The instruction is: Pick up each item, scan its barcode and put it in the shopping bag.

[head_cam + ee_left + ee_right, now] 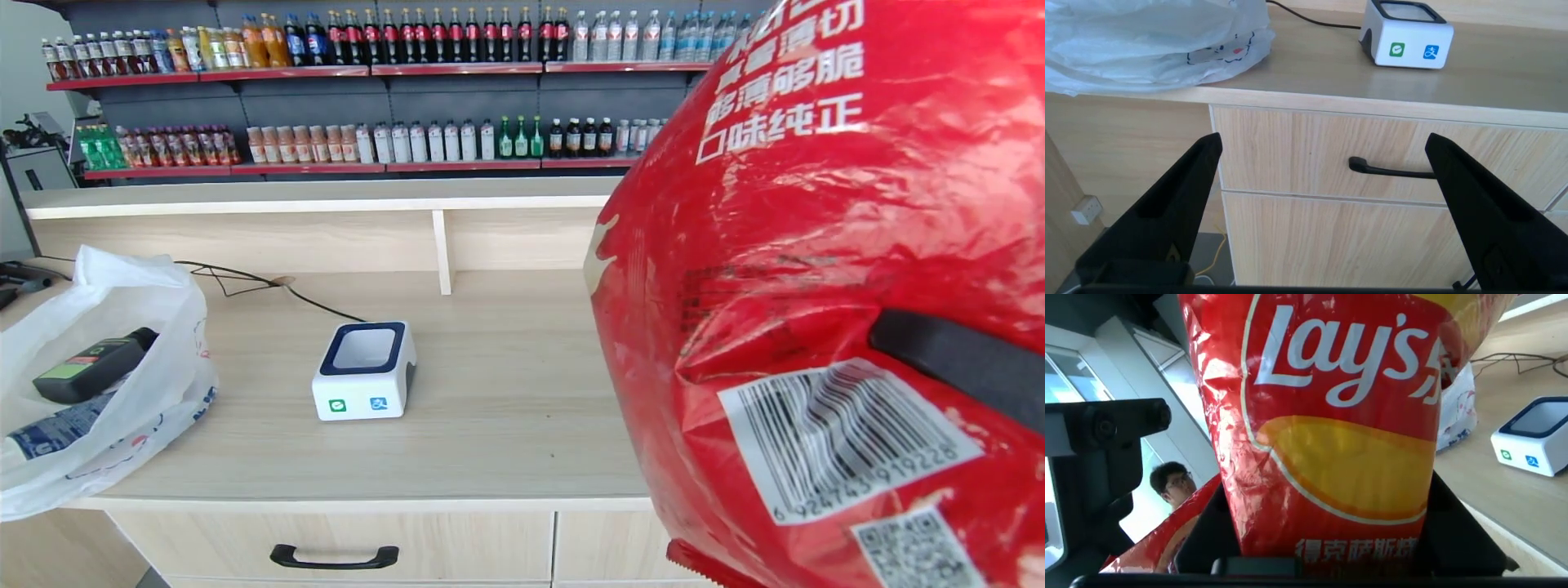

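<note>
A red chip bag [816, 269] hangs high and close at the right, above the counter's right end, its barcode [845, 437] turned toward the head camera. My right gripper [1327, 547] is shut on the bag's lower part, and one black finger [955, 359] lies across it. The white scanner [363, 371] with a dark blue window frame sits mid-counter. A white plastic shopping bag [122, 392] lies at the counter's left end with a dark bottle [94, 363] inside. My left gripper [1323, 147] is open and holds nothing, low in front of the drawers.
The scanner's black cable [269, 286] runs back-left across the wooden counter [506, 425]. A raised ledge with a divider [442, 249] lines the back. Drawers with a black handle [1392, 169] sit under the counter. Drink shelves [367, 73] stand behind.
</note>
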Motion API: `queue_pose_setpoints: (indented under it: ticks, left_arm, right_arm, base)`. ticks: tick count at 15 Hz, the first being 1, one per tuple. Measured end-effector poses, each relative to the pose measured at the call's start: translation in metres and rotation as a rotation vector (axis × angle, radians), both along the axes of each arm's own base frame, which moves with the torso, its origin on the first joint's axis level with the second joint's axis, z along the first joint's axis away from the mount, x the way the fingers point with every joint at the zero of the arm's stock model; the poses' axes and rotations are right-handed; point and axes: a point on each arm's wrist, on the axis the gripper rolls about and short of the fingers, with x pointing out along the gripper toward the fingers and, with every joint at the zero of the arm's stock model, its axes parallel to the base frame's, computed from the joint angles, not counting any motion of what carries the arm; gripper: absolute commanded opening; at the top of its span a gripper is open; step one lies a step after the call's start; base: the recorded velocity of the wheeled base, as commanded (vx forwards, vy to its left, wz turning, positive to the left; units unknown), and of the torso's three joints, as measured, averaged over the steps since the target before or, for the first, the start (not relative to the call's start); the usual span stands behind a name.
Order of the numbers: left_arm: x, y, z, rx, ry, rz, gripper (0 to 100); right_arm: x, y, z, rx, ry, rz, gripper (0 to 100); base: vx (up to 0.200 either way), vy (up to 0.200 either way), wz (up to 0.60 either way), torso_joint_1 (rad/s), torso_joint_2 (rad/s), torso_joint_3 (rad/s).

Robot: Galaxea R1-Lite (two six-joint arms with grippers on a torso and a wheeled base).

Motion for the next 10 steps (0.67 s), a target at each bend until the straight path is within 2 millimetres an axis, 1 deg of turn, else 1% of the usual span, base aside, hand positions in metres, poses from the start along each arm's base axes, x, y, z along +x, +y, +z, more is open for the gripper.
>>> queue_pose_setpoints:
  ticks: [4, 7, 10]
  left_arm:
    - [0.0000, 0.0000, 0.0000, 0.000, 0.000, 0.000, 100]
    - [0.0000, 0.0000, 0.0000, 0.000, 0.000, 0.000, 100]
    - [0.0000, 0.0000, 0.0000, 0.005, 0.000, 0.000, 100]
  right_arm:
    - [0.0006, 0.0010, 0.0042, 0.011, -0.012, 0.000, 0]
    - [0.0010, 0.0010, 0.0038, 0.006, -0.011, -0.002, 0]
    - [0.0067, -0.0016, -0.0011, -0.055, -0.070, -0.052, 0]
  base:
    - [0.000, 0.000, 0.00, 0.000, 0.00, 0.000]
    - [0.000, 0.000, 0.00, 0.000, 0.00, 0.000]
    - [0.000, 0.000, 0.00, 0.000, 0.00, 0.000]
